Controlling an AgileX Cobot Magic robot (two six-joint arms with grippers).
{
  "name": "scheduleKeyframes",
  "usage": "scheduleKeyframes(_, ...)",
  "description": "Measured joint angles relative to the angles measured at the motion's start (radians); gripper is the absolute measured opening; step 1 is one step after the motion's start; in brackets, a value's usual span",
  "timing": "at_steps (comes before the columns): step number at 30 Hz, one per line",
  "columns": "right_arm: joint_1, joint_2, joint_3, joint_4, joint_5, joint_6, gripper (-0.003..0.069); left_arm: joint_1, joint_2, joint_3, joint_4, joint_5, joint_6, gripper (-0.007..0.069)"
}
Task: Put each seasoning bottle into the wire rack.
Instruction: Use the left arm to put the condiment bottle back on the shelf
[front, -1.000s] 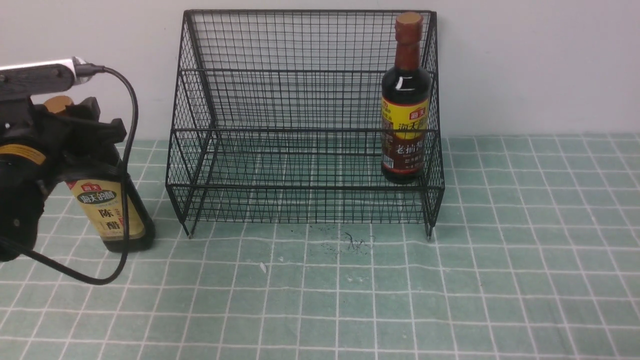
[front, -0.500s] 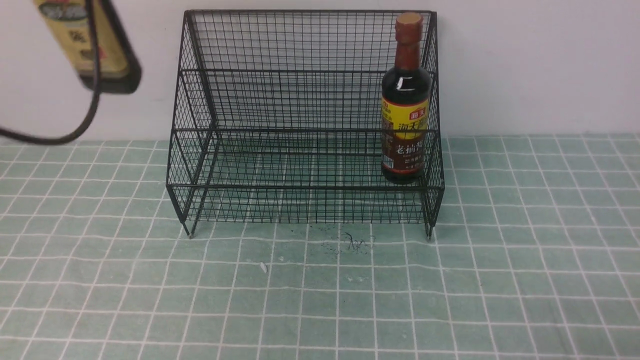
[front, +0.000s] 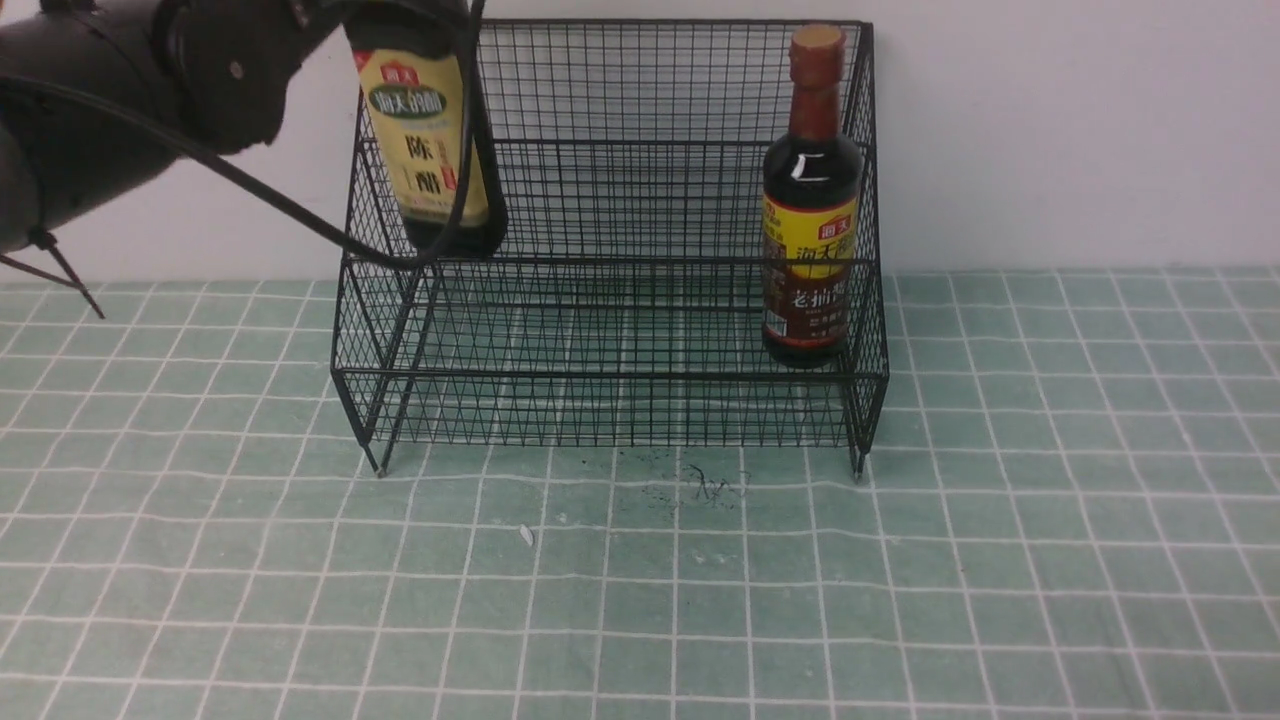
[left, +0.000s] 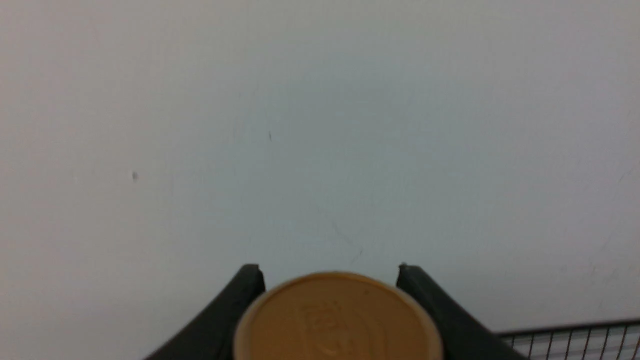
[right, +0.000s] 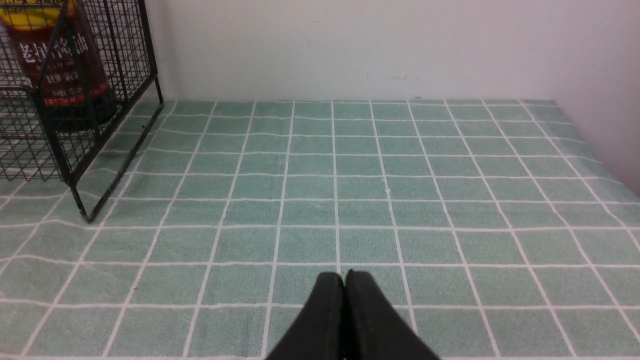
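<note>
Item: broad bottle (front: 430, 150), dark liquid, beige label, gold cap (left: 337, 320). It is held at the neck by the left gripper (left: 330, 271) and hangs straight below it, clear of the table. The jaws are set part-way apart, one on each side of the cap. Item: slimmer bottle (front: 810, 230), already stood upright in the wire rack (front: 610, 375), at the end far off to the right of the left gripper. Item: right gripper (right: 345, 280), jaws pressed together on nothing, with only checked tablecloth (right: 350, 200) beneath it. Step in hand, as judged: carriage of the second and last bottle to the rack, whose left end lies beneath and behind the carried load. The next move is judged to need a descent onto a shelf with the side mesh and cross rail cleared, and only then release. Not determinable: the left gripper's body is cut off by the top edge of the front view, the pad contact is hidden under the cap, and a cable (front: 300, 215) is draped across the label. Whether the bottle's base is over a shelf or short of it cannot be told.
</note>
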Motion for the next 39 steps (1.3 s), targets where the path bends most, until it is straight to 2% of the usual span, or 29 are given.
scheduleKeyframes(16,0.0,0.0,0.0,0.0,0.0,0.0,-0.0015,0.0,0.086,-0.005,0.001,0.226,0.001,0.0301)
scheduleKeyframes(20,0.0,0.0,0.0,0.0,0.0,0.018,-0.0015,0.0,0.087,-0.01,0.004,0.238,0.001,0.0302)
scheduleKeyframes(29,0.0,0.0,0.0,0.0,0.0,0.024,-0.0015,0.0,0.053,-0.02,0.015,0.348,0.023,0.043)
scheduleKeyframes(39,0.0,0.0,0.0,0.0,0.0,0.024,-0.0015,0.0,-0.087,-0.02,0.035,0.422,0.079,0.0438)
